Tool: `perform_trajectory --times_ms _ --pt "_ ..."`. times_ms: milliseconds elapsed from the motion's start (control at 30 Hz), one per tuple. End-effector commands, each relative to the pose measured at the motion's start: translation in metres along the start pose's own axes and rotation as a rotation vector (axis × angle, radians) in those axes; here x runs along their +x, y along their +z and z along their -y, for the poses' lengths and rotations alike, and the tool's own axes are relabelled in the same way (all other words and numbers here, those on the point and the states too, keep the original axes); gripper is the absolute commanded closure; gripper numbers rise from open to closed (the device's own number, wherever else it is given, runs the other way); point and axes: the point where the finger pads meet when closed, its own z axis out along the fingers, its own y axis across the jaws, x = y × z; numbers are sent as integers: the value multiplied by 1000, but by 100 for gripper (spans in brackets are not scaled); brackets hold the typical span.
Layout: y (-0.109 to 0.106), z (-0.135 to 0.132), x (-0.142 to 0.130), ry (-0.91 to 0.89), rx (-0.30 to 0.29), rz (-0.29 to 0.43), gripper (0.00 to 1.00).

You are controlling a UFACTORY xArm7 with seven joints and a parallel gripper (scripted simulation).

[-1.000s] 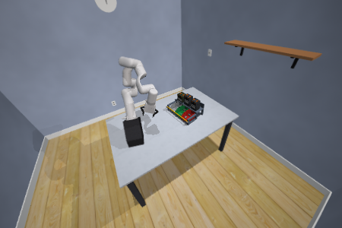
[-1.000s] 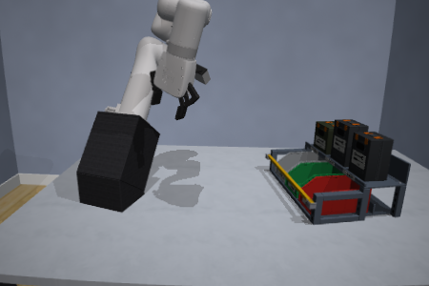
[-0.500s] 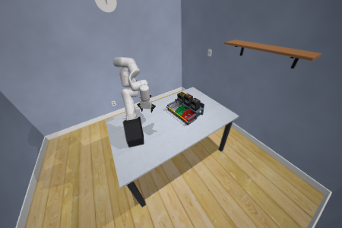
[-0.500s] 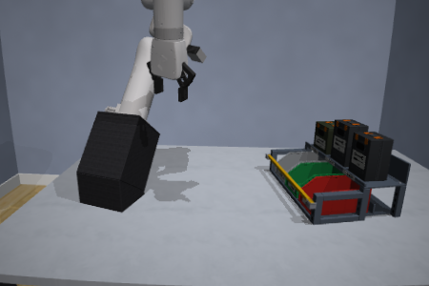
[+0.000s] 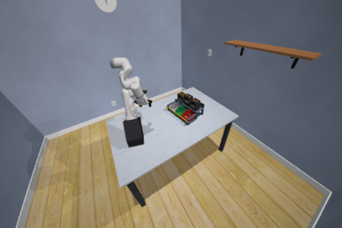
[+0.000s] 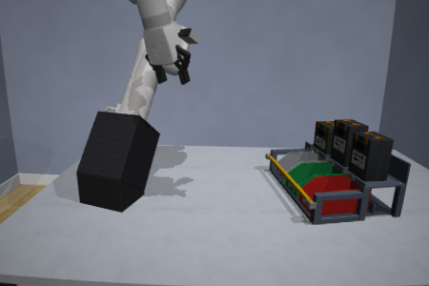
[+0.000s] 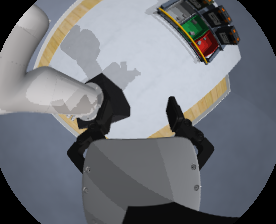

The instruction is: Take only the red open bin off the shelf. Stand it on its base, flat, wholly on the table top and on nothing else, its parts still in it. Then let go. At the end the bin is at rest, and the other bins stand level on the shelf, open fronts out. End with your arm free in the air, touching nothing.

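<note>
So we've got our pincer, the black two-fingered gripper point(image 5: 144, 104) point(image 6: 173, 76) point(image 7: 139, 104), spread wide with nothing pinched in it. It's up in the air on the white, smooth-jointed arm point(image 5: 127, 74) point(image 6: 156, 4) point(image 7: 59, 92), well apart from the shelf. The arm is bolted to a chunky black angular pedestal point(image 5: 134, 132) point(image 6: 107, 154) point(image 7: 120, 102) that's on the pale grey rectangular table top point(image 5: 163, 142) point(image 6: 214, 245) point(image 7: 144, 55).

Our red open plastic bin point(image 5: 187, 112) point(image 6: 334, 190) point(image 7: 206, 44) is sitting in the low grey-blue frame shelf point(image 5: 202, 110) point(image 6: 339, 195) point(image 7: 213, 56), at the end of the row, so we haven't got it on the table. Right beside it is a green open bin point(image 5: 182, 110) point(image 6: 305, 172) point(image 7: 193, 26), and past that a light grey open bin point(image 5: 175, 105) point(image 6: 299, 157) point(image 7: 178, 11). A thin yellow rail point(image 5: 176, 114) point(image 6: 291, 179) point(image 7: 185, 34) runs along the front of all three, and three dark boxes with orange marks stand on the raised back level. We can't make out the parts in the red one.
</note>
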Motion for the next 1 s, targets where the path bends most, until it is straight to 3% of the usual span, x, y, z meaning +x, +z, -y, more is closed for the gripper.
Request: perform_trajectory --times_ms 0,133,300,700,867,967 --pt "-5 3 5 3 -19 -13 0" --pt "-5 3 5 3 -19 -13 0" --pt "-35 16 41 14 -221 -170 0" --pt "-35 16 41 14 -221 -170 0" --pt "-64 29 77 25 -423 -327 0" --pt "-64 29 77 25 -423 -327 0"
